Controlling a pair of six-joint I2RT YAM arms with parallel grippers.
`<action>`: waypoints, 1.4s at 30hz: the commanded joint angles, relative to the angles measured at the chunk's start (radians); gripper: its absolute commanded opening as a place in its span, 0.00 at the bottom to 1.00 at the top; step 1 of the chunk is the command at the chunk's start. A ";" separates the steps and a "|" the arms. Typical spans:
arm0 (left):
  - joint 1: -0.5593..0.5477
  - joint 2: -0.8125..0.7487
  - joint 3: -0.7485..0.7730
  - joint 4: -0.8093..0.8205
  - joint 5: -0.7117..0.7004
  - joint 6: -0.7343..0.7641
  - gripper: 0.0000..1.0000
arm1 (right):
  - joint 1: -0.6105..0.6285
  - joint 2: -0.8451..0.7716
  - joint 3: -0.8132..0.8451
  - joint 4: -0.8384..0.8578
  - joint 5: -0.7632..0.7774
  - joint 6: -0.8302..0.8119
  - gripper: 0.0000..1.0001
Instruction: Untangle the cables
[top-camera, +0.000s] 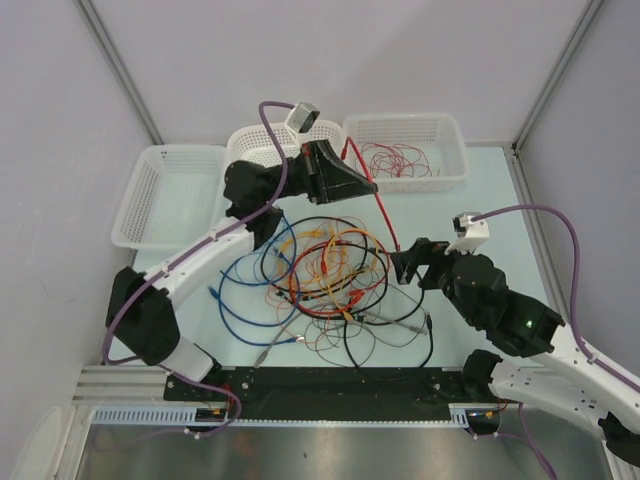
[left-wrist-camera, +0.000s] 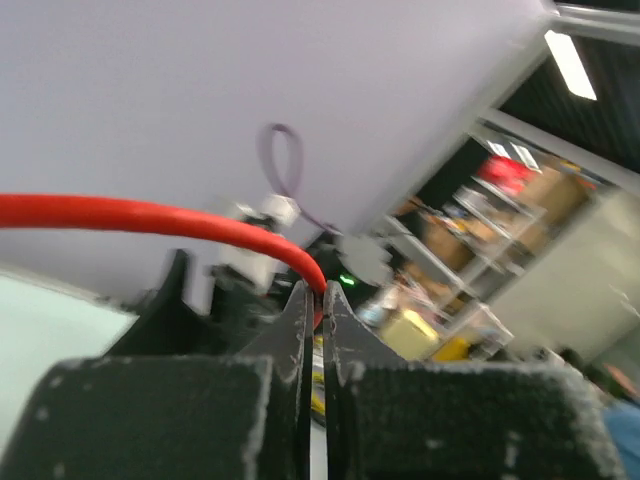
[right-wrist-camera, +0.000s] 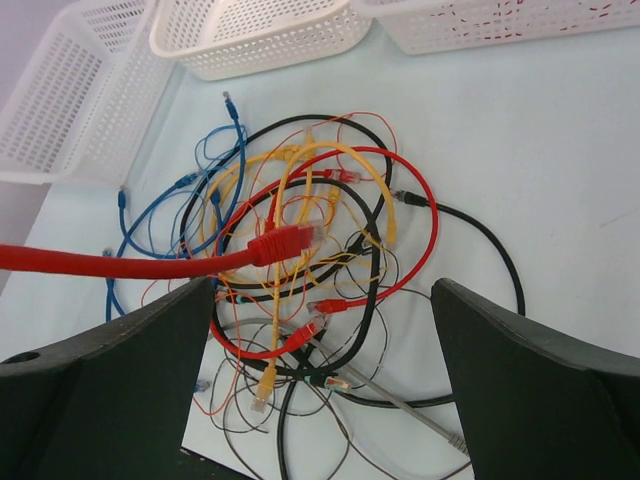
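The cables (top-camera: 320, 275) lie in a tangled heap of red, yellow, blue, black and grey loops mid-table, also seen in the right wrist view (right-wrist-camera: 330, 230). My left gripper (top-camera: 368, 190) is raised above the heap, near the baskets. It is shut on a thick red cable (top-camera: 385, 215), pinched at the fingertips (left-wrist-camera: 318, 290). That red cable (right-wrist-camera: 130, 263) hangs down to my right gripper (top-camera: 403, 265). Its plug (right-wrist-camera: 285, 243) hovers between the wide-open fingers (right-wrist-camera: 110, 360), close to the left one, and nothing is gripped there.
Three white baskets stand along the back: left (top-camera: 170, 195), middle (top-camera: 250, 140), and right (top-camera: 440, 135) holding thin red wires (top-camera: 395, 160). The black base rail (top-camera: 330, 385) runs along the near edge. Enclosure walls close in both sides.
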 joint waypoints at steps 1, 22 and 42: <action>-0.002 -0.131 0.230 -0.880 -0.264 0.592 0.00 | -0.005 -0.039 -0.003 -0.012 0.008 0.007 0.95; 0.056 -0.185 0.243 -1.122 -0.366 0.641 0.00 | -0.054 0.004 -0.150 0.219 -0.092 -0.078 0.59; 0.018 -0.290 0.180 -1.121 -0.308 0.652 0.00 | -0.369 0.334 -0.147 0.612 -0.610 -0.036 0.64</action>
